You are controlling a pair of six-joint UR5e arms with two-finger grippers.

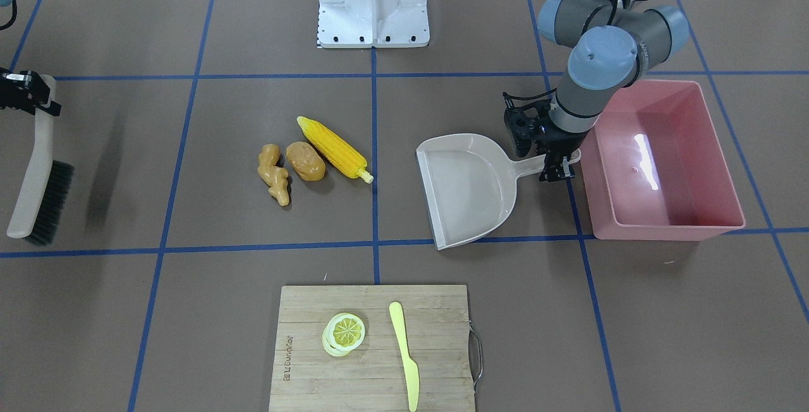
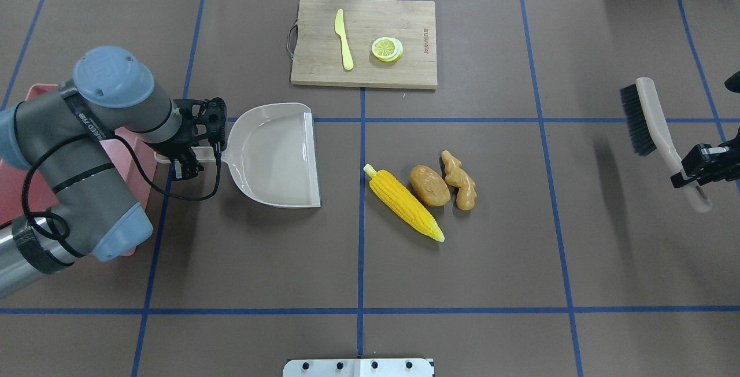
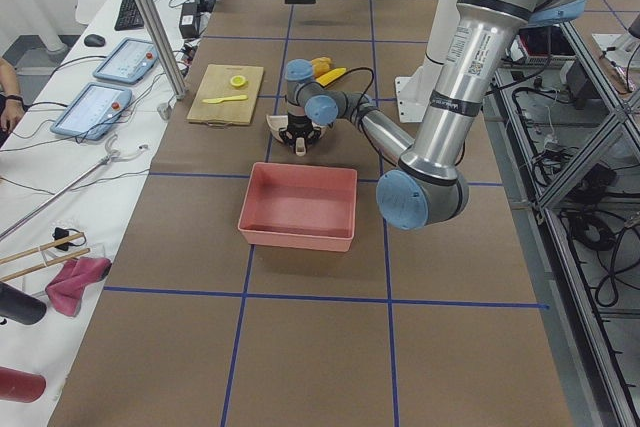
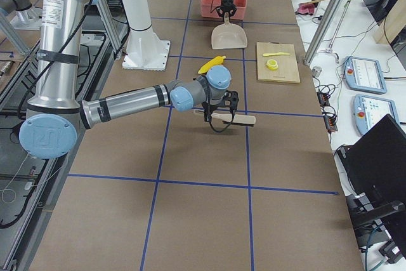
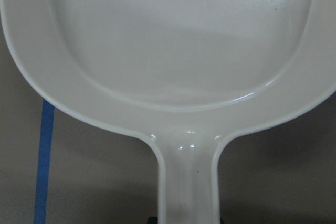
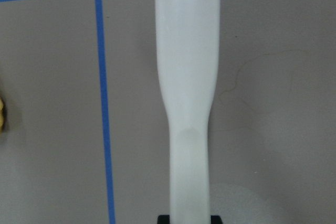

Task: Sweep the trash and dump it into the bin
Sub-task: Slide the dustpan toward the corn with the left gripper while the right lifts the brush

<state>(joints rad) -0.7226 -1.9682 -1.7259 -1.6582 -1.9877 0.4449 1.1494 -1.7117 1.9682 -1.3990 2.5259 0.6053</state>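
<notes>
Left pincer (image 1: pixel 557 165) is clamped on the dustpan (image 1: pixel 468 187) handle, just beside the pink bin (image 1: pixel 670 230). Right pincer (image 2: pixel 692 174) grips the brush (image 2: pixel 646 115) handle, bristles held off the tabletop (image 2: pixel 462 261). Corn cob (image 2: pixel 404 203), potato (image 2: pixel 429 185) and ginger root (image 2: pixel 458 180) lie side by side mid-tabletop, between dustpan and brush, well apart from the bin.

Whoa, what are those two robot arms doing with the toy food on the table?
They are getting ready to sweep. The left gripper holds the beige plastic dustpan by its handle, beside the large pink plastic bin. The right gripper holds a beige brush with black bristles off to the side. The yellow toy corn cob, brown toy potato and tan toy ginger root lie together between them, not yet swept. Nothing shows inside the bin.
</notes>
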